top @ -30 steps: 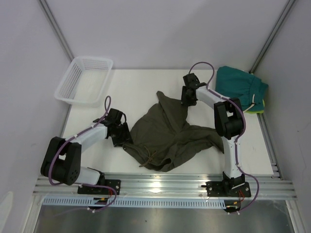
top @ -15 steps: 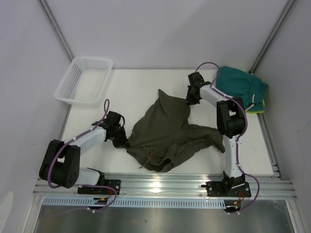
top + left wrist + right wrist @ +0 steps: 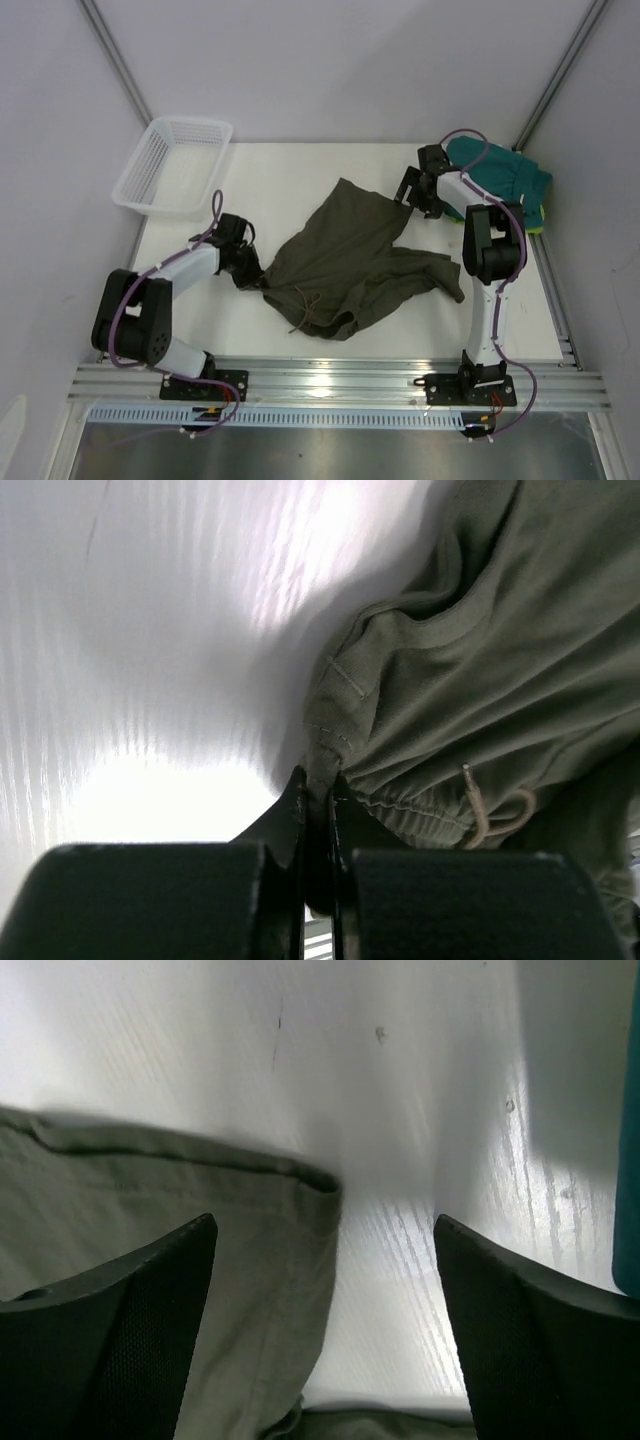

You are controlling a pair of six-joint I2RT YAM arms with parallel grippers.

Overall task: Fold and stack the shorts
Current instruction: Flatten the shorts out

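My left gripper (image 3: 318, 780) is pinched tight on an edge of the olive shorts (image 3: 350, 265) by the waistband; the cloth bunches just ahead of its tips, and the drawstring (image 3: 480, 815) curls a little to their right; the rest of the shorts spreads away from it toward my right arm. My right gripper (image 3: 322, 1225) stands wide apart with nothing between its fingers; a hemmed leg corner lies flat beneath it, reaching in from the left finger's side; bare table (image 3: 420, 1110) shows ahead. The folded teal pair (image 3: 500, 175) sits just to its right; the basket (image 3: 175, 165) lies well beyond my left gripper.
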